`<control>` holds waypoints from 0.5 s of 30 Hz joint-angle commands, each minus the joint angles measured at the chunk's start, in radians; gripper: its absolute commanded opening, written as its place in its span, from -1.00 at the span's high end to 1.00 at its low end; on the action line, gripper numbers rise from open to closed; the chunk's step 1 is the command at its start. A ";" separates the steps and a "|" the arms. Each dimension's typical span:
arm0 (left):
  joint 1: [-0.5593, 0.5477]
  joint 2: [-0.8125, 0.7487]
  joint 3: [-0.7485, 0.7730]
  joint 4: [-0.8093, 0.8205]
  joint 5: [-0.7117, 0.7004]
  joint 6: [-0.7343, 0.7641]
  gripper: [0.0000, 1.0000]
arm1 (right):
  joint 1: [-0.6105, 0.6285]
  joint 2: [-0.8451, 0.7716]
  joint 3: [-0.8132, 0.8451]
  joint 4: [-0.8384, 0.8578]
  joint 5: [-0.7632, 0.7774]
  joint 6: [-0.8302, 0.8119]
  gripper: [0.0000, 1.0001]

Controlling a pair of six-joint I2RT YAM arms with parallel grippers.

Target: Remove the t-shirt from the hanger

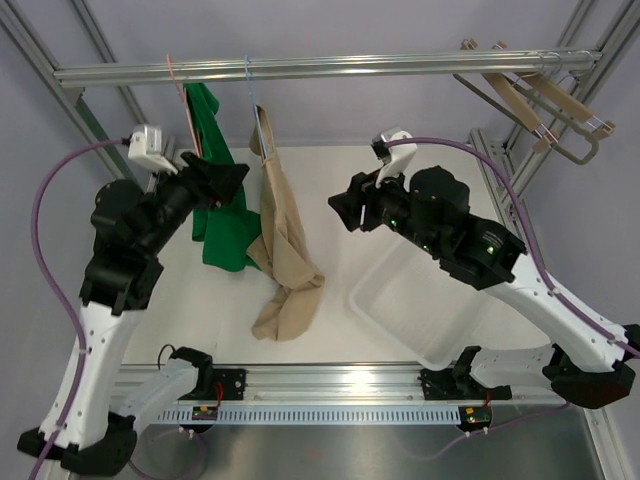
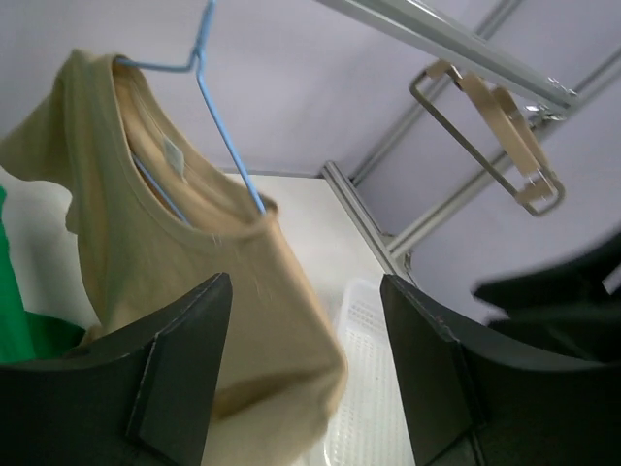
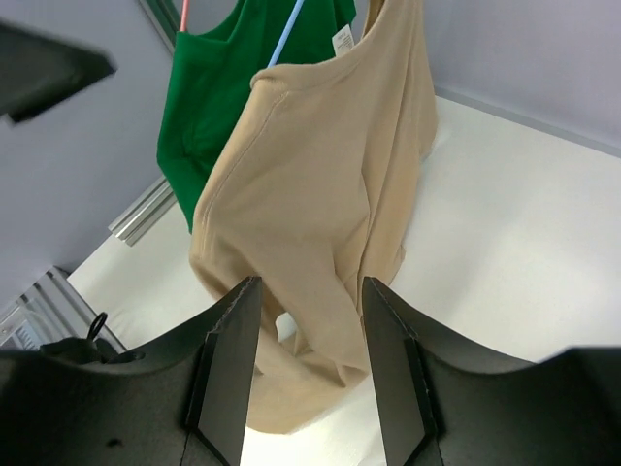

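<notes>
Tan t-shirt as I see it: hung on its blue hanger from the rail, lower part crumpled on the table, just beside a green shirt. My left gripper is spread and empty, in front of the green shirt. My right gripper, likewise spread and empty, faces the tan t-shirt from its right, apart from it.
</notes>
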 commanded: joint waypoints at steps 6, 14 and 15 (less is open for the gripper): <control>-0.045 0.410 0.295 0.055 -0.198 0.032 -0.19 | 0.009 -0.141 -0.155 0.067 -0.067 0.029 -0.08; -0.053 0.577 0.433 0.055 -0.316 0.078 0.04 | 0.012 -0.205 -0.235 0.089 -0.104 0.058 -0.08; -0.053 0.593 0.436 0.055 -0.313 0.073 0.17 | 0.012 -0.213 -0.246 0.093 -0.104 0.059 -0.08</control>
